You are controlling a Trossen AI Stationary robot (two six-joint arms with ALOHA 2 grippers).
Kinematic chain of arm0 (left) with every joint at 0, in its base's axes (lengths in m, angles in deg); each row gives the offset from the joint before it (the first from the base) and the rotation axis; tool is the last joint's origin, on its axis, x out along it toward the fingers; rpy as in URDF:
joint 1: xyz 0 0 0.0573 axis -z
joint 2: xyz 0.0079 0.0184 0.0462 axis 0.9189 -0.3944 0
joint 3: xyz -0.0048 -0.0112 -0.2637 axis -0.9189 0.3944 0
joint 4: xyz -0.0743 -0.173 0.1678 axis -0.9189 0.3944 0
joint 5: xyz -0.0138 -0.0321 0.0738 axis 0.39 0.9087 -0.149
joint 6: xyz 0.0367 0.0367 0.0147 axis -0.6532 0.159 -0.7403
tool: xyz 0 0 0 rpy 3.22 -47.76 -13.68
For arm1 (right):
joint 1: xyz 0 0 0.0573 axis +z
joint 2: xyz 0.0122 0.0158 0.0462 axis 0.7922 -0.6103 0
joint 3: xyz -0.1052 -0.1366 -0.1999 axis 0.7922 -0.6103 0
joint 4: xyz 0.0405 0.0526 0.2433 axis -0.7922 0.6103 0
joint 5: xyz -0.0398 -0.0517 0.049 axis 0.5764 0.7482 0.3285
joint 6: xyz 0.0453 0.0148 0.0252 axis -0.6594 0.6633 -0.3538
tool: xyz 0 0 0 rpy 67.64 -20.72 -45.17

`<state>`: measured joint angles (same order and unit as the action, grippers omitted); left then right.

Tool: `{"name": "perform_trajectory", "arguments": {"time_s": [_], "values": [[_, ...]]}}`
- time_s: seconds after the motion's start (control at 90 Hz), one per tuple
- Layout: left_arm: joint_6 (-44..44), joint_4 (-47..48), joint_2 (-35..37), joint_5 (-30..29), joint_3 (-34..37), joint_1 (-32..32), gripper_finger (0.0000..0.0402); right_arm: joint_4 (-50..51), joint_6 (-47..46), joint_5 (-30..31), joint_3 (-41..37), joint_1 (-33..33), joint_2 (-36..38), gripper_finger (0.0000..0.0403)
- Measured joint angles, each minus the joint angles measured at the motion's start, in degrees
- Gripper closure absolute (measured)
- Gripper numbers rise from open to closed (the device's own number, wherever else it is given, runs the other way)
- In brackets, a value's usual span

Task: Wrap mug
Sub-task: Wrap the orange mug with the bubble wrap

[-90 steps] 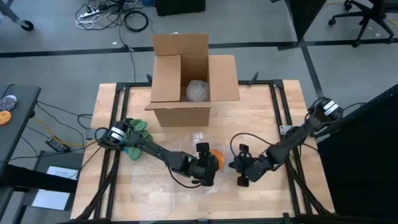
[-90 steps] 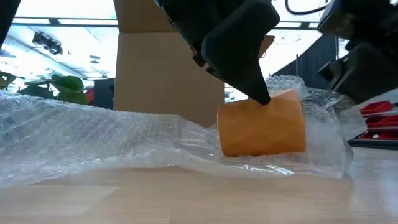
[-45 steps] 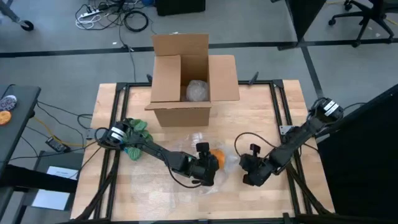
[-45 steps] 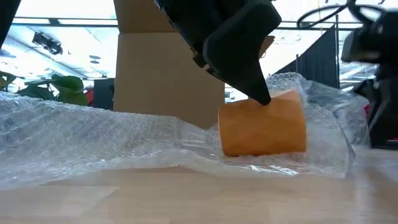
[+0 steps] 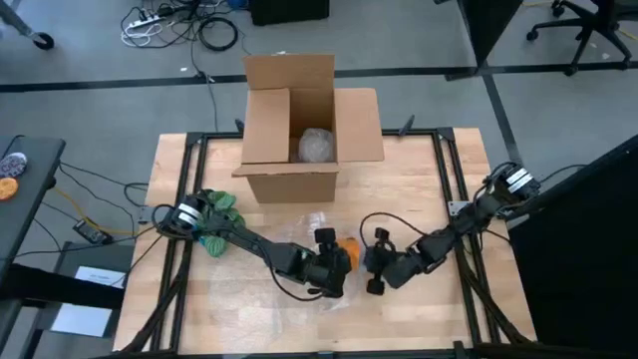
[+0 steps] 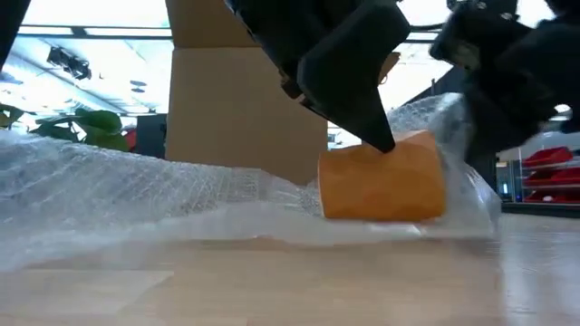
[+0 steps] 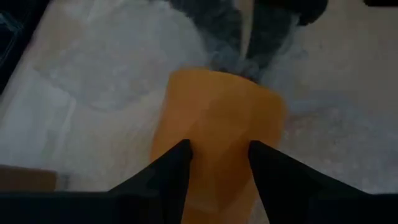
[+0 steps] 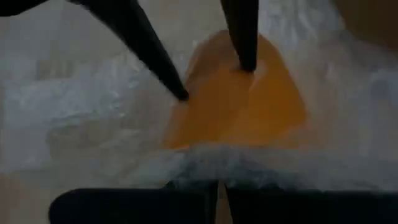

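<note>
An orange mug [image 6: 381,181] lies on its side on a sheet of clear bubble wrap [image 6: 136,204] near the table's middle. The mug also shows from above [image 5: 348,245]. My left gripper [image 5: 337,261] stands over the mug, open, with both fingertips on it. My right gripper [image 5: 375,271] is just to the right of the mug, shut on the wrap's right edge, which rises beside the mug [image 6: 453,109]. My left gripper sets its two parted fingertips [image 7: 180,155] on the mug's upturned side wall [image 7: 217,134], slanting down from above. The mug stays lying on the wrap. My right gripper pinches the bubble wrap's edge [image 8: 205,155] between its shut fingers, low and from the table's right. The edge is lifted off the table next to the mug.
An open cardboard box [image 5: 299,140] stands at the table's far middle with a bubble-wrapped bundle [image 5: 317,146] inside. A green object [image 5: 214,214] lies by the left arm. Bare wood shows along the near edge [image 5: 299,334].
My right gripper drew back toward the table's right edge, then came left again toward the mug. The wrap's right edge, which already stood up beside the mug, is now held a bit higher. The mug has not moved.
</note>
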<state>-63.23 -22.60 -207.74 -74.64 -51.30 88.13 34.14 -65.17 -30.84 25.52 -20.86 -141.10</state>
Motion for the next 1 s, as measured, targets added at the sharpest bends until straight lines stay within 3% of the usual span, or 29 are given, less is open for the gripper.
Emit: {"name": "perform_trajectory", "arguments": {"time_s": [0.244, 0.333, 0.644, 0.9, 1.0], "values": [[-0.3, 1.0, 0.1, -2.1, 0.0, -0.1, 0.025, -2.1, 4.5, 0.7, -0.1, -4.1, 0.0, 0.0403], [-1.3, 1.4, 0.5, -4.8, 0.0, 0.1, 0.025, -2.4, 4.5, -0.6, -0.1, -4.1, 0.0, 0.0403], [-3.2, -0.8, 0.8, -4.8, -0.3, 0.2, 0.025, -1.9, 6.5, -3.7, 0.0, -1.8, 3.6, 0.0403], [-4.8, -4.7, 0.8, -5.0, -0.3, 0.1, 0.025, 2.8, 8.3, -4.6, 0.0, -1.7, 8.7, 0.0403], [-4.9, -6.4, 0.8, -4.9, -0.3, 0.1, 0.025, 10.6, 8.2, -5.5, 3.6, -1.7, 9.3, 0.0403]]}}
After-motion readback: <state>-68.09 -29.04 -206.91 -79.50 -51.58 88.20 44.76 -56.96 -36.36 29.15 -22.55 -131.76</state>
